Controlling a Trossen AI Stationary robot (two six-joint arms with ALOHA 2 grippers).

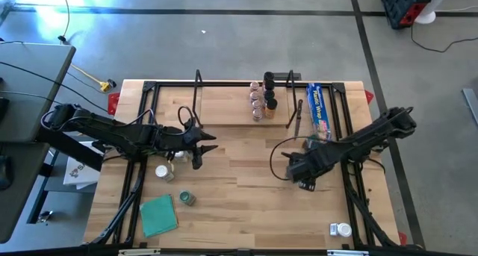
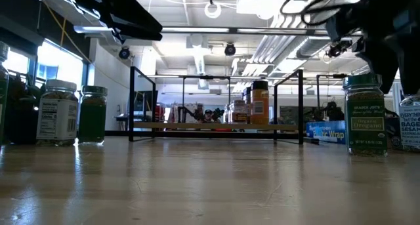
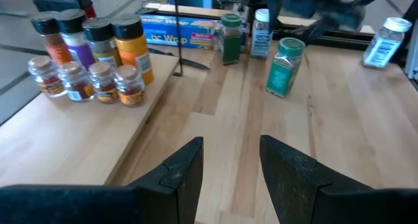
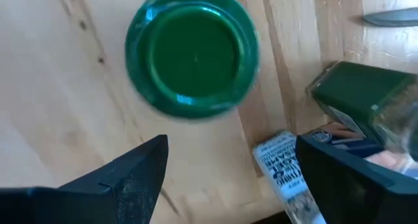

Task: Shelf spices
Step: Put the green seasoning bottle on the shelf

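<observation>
Several spice jars (image 3: 91,61) stand on the board of the shelf (image 1: 231,110) at the table's far middle. More jars stand on the table: a green-lidded one (image 4: 192,51) right under my right gripper (image 4: 228,178), which points down, open, above it without touching. Beside that jar stand another green-lidded jar (image 4: 366,96) and a white-labelled one (image 4: 284,175). My left gripper (image 3: 232,165) hovers open and bare left of centre (image 1: 208,142), pointing toward the shelf and the jars near the right arm (image 3: 285,67).
A long blue wrap box (image 1: 320,110) lies at the shelf's right end. Near the left arm are a white-lidded jar (image 1: 160,171), a green jar (image 1: 187,198) and a flat teal square (image 1: 158,215). Another jar (image 1: 341,229) sits at the near right corner.
</observation>
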